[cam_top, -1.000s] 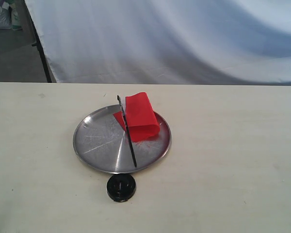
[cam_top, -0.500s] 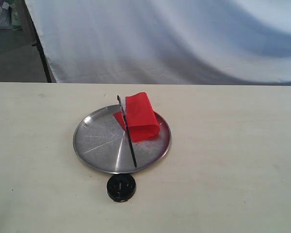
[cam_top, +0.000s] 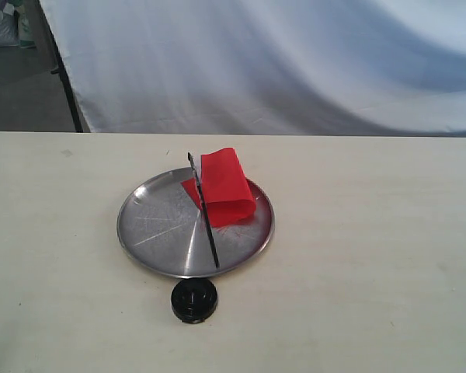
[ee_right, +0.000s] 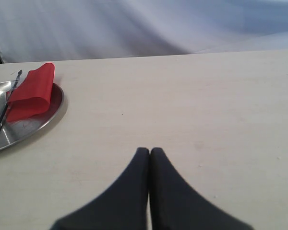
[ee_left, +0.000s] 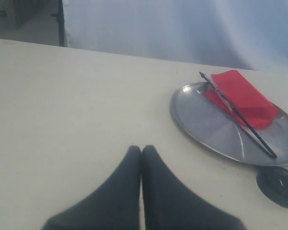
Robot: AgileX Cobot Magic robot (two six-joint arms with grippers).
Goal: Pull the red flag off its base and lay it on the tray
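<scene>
The red flag (cam_top: 224,186) lies on the silver tray (cam_top: 151,225), its black pole running across the plate toward the front rim. The flag (ee_left: 244,98) also shows on the tray (ee_left: 201,117) in the left wrist view, and the flag (ee_right: 32,92) on the tray (ee_right: 19,129) in the right wrist view. The black round base (cam_top: 193,300) sits empty on the table just in front of the tray; the base (ee_left: 278,185) shows beside the tray rim. My left gripper (ee_left: 141,149) is shut on nothing, over bare table away from the tray. My right gripper (ee_right: 150,151) is shut and empty too.
A pale wooden table (cam_top: 373,256) carries everything. A white cloth backdrop (cam_top: 279,62) hangs behind its far edge, with a dark stand leg (cam_top: 66,85) at the back left. Neither arm shows in the exterior view.
</scene>
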